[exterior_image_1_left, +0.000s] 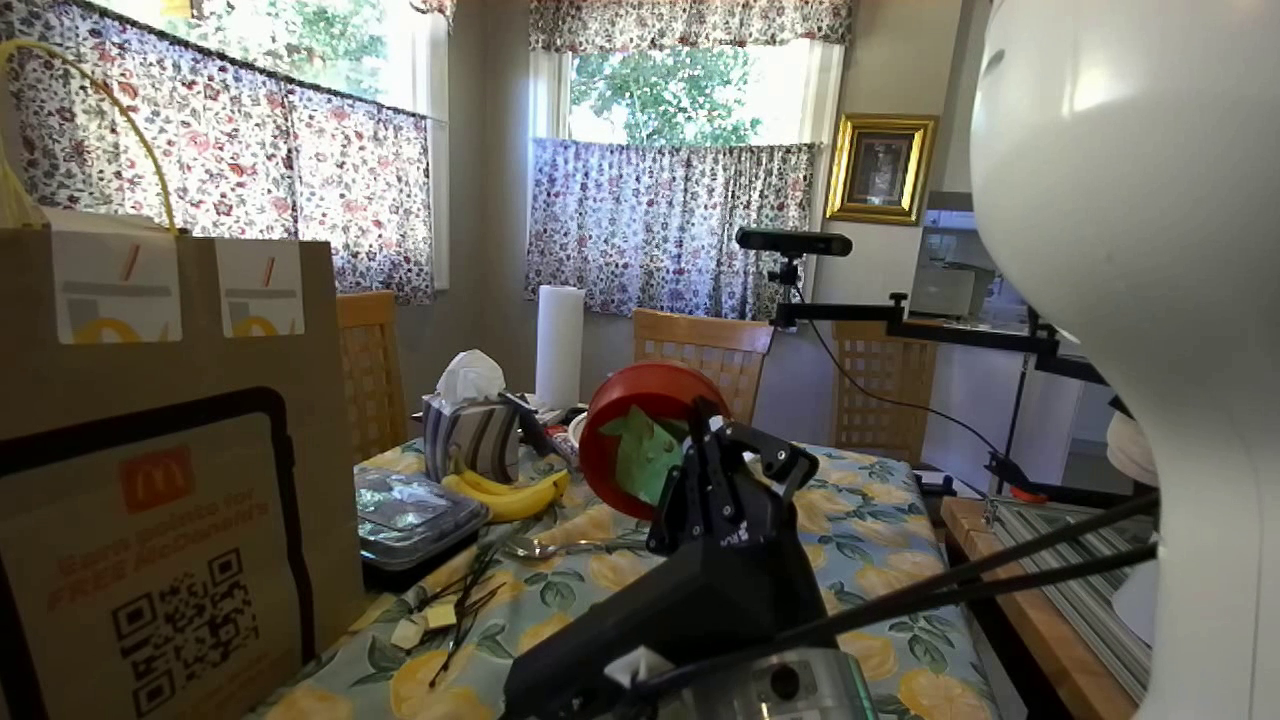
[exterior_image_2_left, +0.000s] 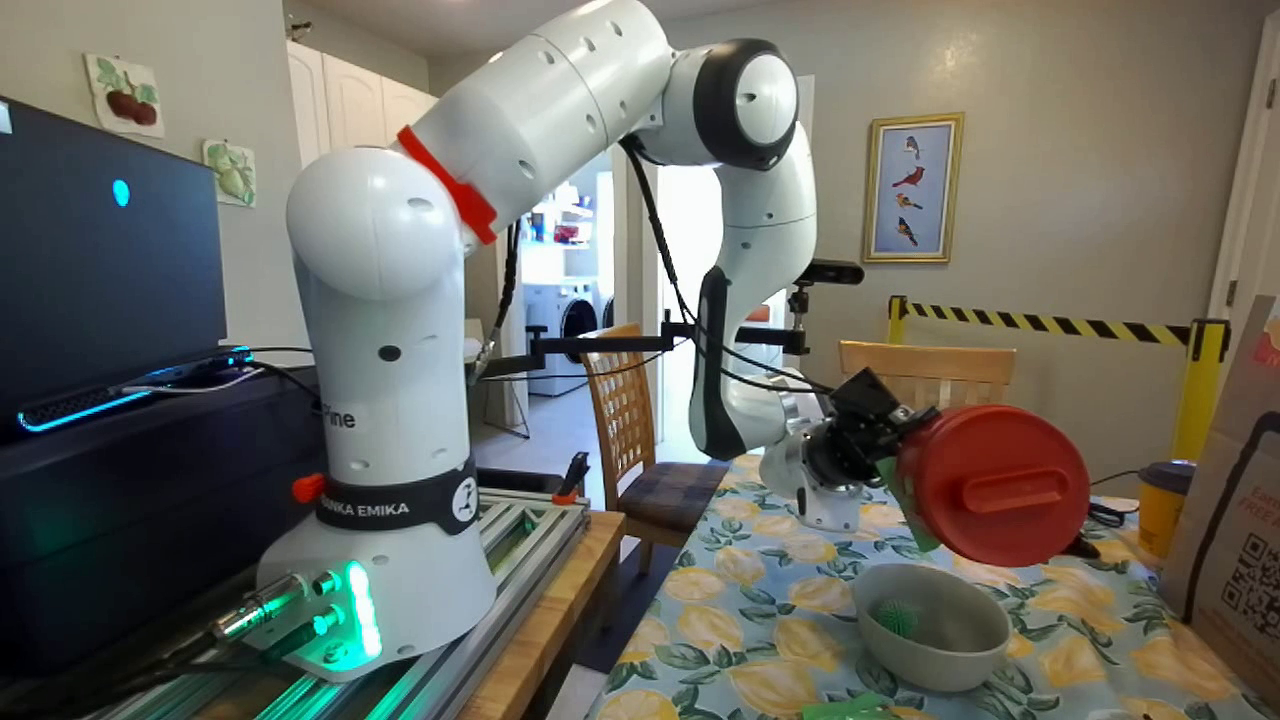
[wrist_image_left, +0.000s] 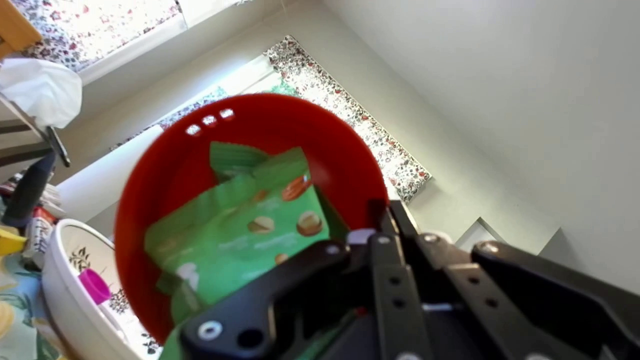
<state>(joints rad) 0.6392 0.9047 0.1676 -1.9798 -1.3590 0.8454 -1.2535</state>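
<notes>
My black two-finger gripper (wrist_image_left: 387, 206) has its fingers nearly together, pinching the rim of a round red plastic lid (exterior_image_2_left: 1000, 485) w/ a raised bar across its outer face. Lid's up in the air, tipped on edge, above the light-blue lemon-print tablecloth (exterior_image_2_left: 770, 615); its hollow side shows in the wrist view. Inside it sits crinkly green plastic snack packaging (wrist_image_left: 255, 220) printed w/ brown nuts (can't tell if that's one pkt or several), and part of it pokes out past the rim in an exterior view.

Lower down there, a greenish-gray round bowl (exterior_image_2_left: 945, 670) stands upright on the cloth w/ a spiky green ball (exterior_image_2_left: 896, 618) in it; can't tell if it's directly under the lid. In the wrist view a white bowl w/ a dark leaf pattern (wrist_image_left: 72, 305) shows beyond the red rim, a small magenta piece (wrist_image_left: 95, 286) inside.

Also on the cloth, in an ext. view: a striped tissue box (exterior_image_1_left: 472, 440) w/ white tissue sticking up, yellow bananas (exterior_image_1_left: 510, 497) just beside it, a clear-topped plastic container (exterior_image_1_left: 415, 515) near those, plus a metal spoon (exterior_image_1_left: 530, 547). Big brown paper bag (exterior_image_1_left: 200, 370) w/ McDonald's print stands upright, visible in both ext. views.
</notes>
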